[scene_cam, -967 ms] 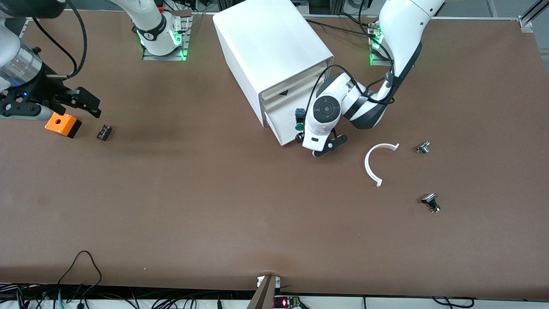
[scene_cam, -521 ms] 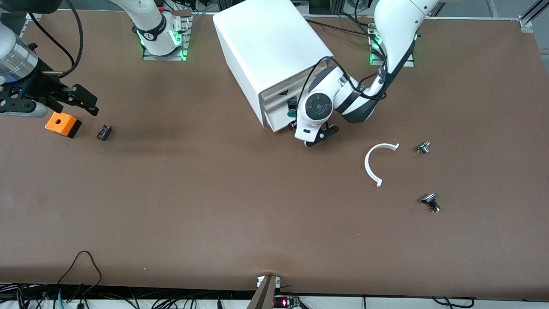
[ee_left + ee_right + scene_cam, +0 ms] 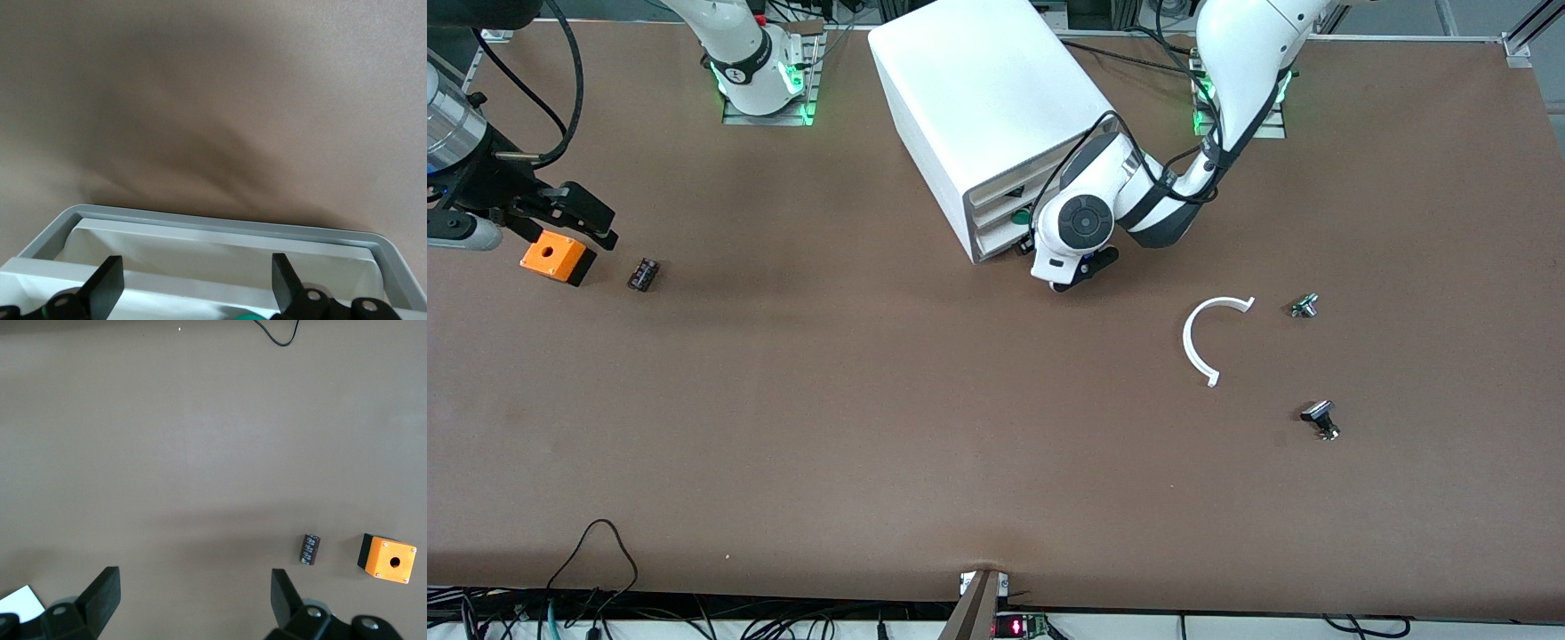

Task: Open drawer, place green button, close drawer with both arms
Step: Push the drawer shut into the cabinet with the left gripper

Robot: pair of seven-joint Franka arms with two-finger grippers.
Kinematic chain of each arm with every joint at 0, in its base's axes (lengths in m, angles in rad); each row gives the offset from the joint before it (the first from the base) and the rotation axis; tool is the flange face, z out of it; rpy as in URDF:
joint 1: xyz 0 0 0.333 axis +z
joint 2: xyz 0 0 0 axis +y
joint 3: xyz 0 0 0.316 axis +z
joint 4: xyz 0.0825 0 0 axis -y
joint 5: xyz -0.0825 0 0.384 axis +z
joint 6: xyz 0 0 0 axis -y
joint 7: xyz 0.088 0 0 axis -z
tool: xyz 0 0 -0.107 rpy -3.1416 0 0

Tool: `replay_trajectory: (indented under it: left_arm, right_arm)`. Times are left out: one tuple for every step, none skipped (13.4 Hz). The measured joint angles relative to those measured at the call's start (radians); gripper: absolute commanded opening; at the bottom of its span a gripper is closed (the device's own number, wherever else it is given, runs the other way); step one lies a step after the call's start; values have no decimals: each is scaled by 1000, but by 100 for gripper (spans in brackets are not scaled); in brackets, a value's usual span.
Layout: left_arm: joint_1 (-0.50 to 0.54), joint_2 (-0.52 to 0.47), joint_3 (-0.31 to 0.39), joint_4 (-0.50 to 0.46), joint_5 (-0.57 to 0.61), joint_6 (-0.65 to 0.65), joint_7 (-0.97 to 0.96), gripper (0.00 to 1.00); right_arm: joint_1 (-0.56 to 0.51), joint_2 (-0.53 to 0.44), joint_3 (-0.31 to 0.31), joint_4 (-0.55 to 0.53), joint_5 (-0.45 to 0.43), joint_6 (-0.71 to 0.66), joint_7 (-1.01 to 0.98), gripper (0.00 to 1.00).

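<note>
Right gripper (image 3: 560,213) hovering spread and empty over orange box (image 3: 558,259), at the right arm's end. Left wrist view alone showing left gripper (image 3: 193,283) unclenched, straddling drawer (image 3: 220,248) front rim. Drawer nearly in, long axis along cabinet (image 3: 987,98) face. Button (image 3: 1020,216) just visible inside. Bare table (image 3: 871,427) toward camera.

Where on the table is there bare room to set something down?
The wide brown stretch between the small black ribbed part and the white curved strip is bare. It is crowded by the white box cabinet, where the left gripper works.
</note>
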Motion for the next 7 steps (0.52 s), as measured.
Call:
replay_trajectory:
  left_arm:
    - [0, 1, -1, 0, -1, 0, 0, 98]
    - [0, 2, -2, 0, -1, 0, -1, 98]
    - [0, 2, -3, 0, -1, -1, -1, 98]
    - [0, 2, -3, 0, -3, -3, -1, 98]
    - [0, 2, -4, 0, -10, -9, -2, 98]
    - [0, 3, -4, 0, -23, -20, -2, 98]
    - [0, 3, -4, 0, -28, -34, -2, 98]
  right_arm:
    - [-4, 0, 11, 9, 0, 0, 0, 100]
    - [-4, 0, 19, 19, 0, 0, 0, 100]
    - [0, 0, 27, 27, 0, 0, 2, 100]
    - [13, 0, 31, 30, 0, 0, 4, 100]
    - [25, 1, 32, 32, -1, 0, 9, 100]
    - [28, 3, 32, 36, -1, -3, 10, 100]
    - [25, 5, 30, 40, -1, -14, 10, 100]
